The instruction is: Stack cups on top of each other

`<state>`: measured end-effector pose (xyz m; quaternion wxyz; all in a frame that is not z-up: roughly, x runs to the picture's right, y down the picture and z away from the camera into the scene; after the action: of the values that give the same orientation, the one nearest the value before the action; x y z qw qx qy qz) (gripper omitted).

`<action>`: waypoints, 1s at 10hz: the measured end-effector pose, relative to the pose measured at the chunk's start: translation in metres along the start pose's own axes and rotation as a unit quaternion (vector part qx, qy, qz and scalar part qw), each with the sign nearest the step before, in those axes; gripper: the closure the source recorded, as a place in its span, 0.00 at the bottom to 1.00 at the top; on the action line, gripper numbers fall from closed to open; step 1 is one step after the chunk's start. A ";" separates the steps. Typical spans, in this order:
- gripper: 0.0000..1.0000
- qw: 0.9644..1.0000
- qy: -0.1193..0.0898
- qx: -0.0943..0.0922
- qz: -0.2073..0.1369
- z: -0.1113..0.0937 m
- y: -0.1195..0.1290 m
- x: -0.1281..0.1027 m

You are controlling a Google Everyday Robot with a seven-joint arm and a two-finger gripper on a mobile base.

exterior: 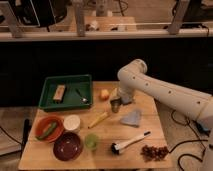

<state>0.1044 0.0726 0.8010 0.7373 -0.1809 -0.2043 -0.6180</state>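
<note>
**A:** Start from the left. What sits there?

**B:** Upper left, a green rectangular plastic tray. Below it, at the lower left, are a wide orange bowl and a dark purple bowl. Neither bowl belongs to the job.

**A:** And the cups?

**B:** The translucent lime-green plastic cup stands upright at lower centre, just right of the purple bowl. The dull grey metal cup is at the centre of the wooden tabletop, well apart from the green one. A yellow banana-shaped object lies between them.

**A:** Where is the gripper?

**B:** The gripper is right at the metal cup, at the end of the white robot arm that reaches in from the right. Whether the jaws are spread or closed on the cup, I cannot tell. Nothing is stacked yet.

**A:** What might go wrong?

**B:** If the hold sits off-centre, I'd expect the smooth metal to slip or tip during the lift. A low carry toward the green cup could clip the yellow object. The light plastic cup could also be knocked over, or pushed into the purple bowl, if the metal one comes down misaligned.

**A:** Anything further right?

**B:** A blue-grey folded cloth and a white-handled brush, both clear of the likely path.
</note>
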 end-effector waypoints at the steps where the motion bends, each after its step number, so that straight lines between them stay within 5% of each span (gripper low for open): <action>1: 0.20 1.000 -0.010 0.005 -0.013 0.002 -0.008 -0.004; 6: 0.20 0.998 -0.036 0.012 -0.054 0.029 -0.040 -0.020; 10: 0.20 0.998 -0.037 0.010 -0.057 0.053 -0.050 -0.004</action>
<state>0.0506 0.0948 0.8443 0.6951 -0.1839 -0.2475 -0.6494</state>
